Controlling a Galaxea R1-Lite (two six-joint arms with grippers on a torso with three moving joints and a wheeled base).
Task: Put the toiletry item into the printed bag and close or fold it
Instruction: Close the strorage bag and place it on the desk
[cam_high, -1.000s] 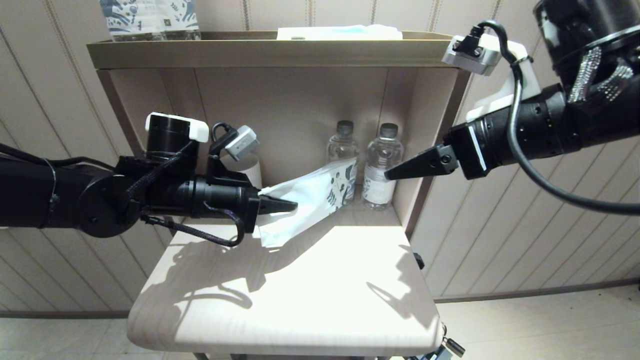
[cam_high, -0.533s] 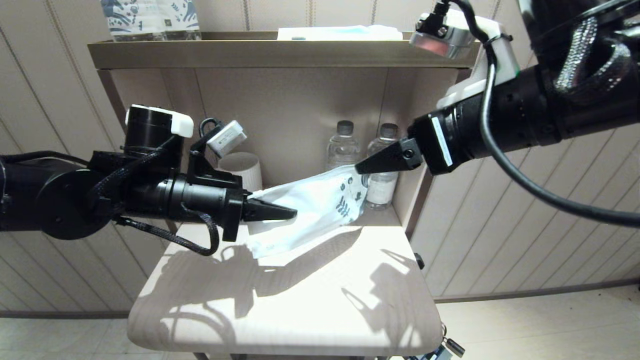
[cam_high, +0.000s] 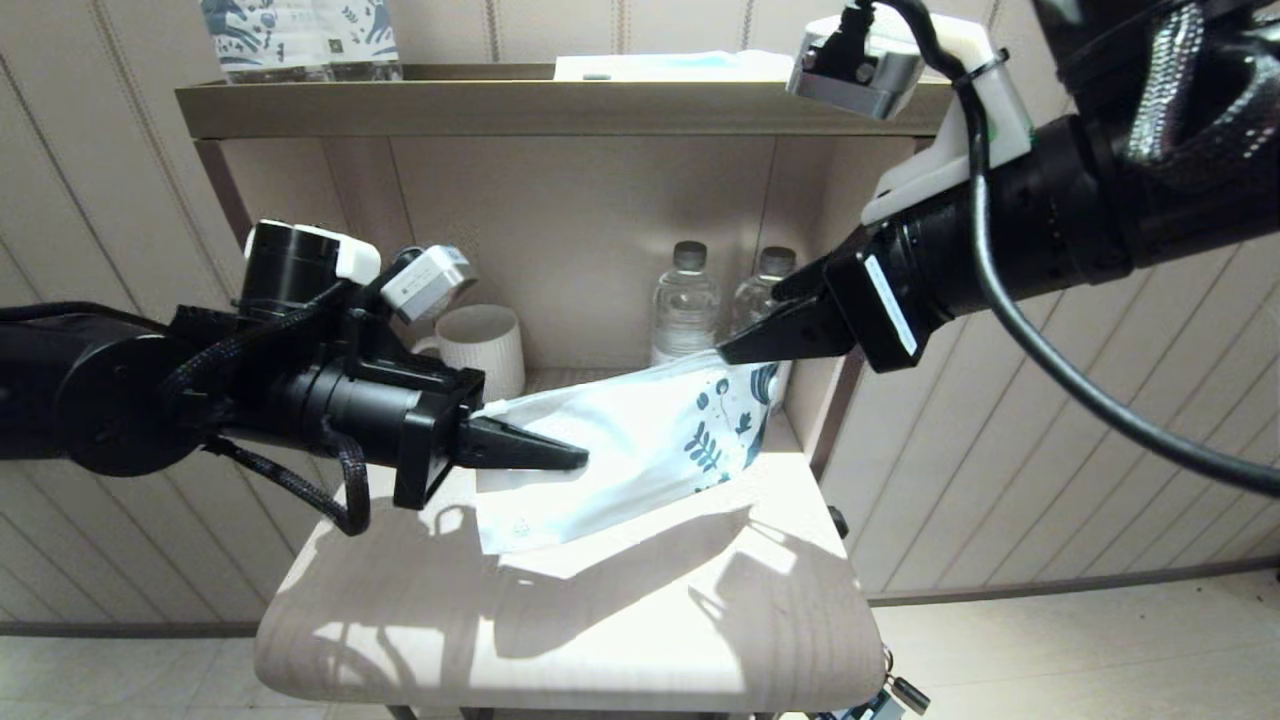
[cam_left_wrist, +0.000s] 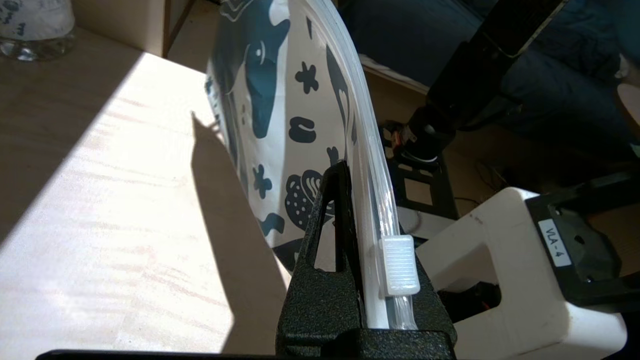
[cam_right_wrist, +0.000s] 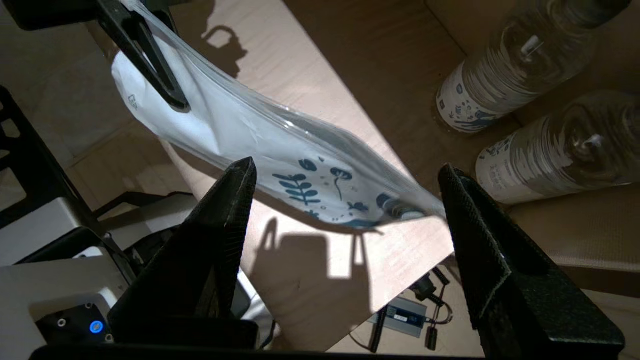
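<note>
Now: one printed bag (cam_high: 620, 450), left gripper (cam_high: 545, 455) clamping; two bottles (cam_high: 686, 305).

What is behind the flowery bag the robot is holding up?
Behind the printed bag stand two water bottles, partly hidden by it. The left gripper pinches the bag; the right gripper is open above it.

The toothbrush cannot be made out in any view; the printed bag (cam_high: 640, 440) is opaque white, so its contents stay hidden. Its end nearest the left gripper (cam_high: 575, 460) is covered by that gripper's closed fingers (cam_left_wrist: 332, 240), and the far corner under the right gripper (cam_high: 728, 355) hides the bases of the 2 water bottles (cam_high: 685, 300). The pack (cam_high: 298, 38) on the shelf top is cut off by the head view's upper edge.
</note>
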